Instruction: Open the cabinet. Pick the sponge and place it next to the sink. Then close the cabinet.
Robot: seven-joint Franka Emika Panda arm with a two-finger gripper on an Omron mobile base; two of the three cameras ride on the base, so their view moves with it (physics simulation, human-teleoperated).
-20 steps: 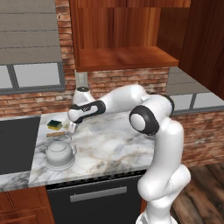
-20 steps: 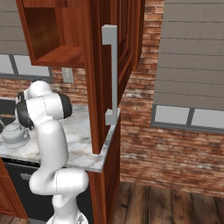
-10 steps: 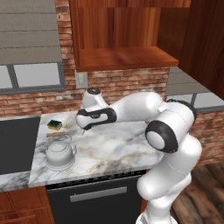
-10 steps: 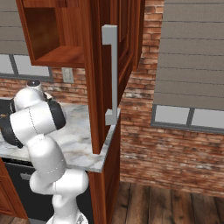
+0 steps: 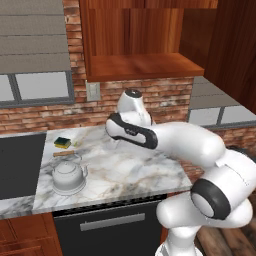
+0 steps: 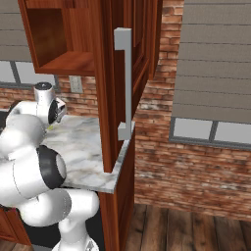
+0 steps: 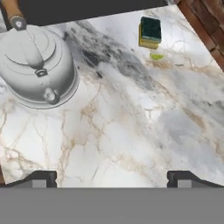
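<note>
My white arm [image 5: 185,145] has swung to the right, away from the small yellow sponge with the dark green top [image 5: 62,142]. My hand has lifted up off the white marble table [image 5: 130,175]. Now my elbow sits lower and nearer the front.

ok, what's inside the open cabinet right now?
The cabinet stands open and its visible shelf is bare wood. The upper part is cut off by the frame. The sponge lies on the counter beside the sink.

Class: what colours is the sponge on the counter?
The sponge is yellow with a dark green top, clearest in the hand view.
</note>
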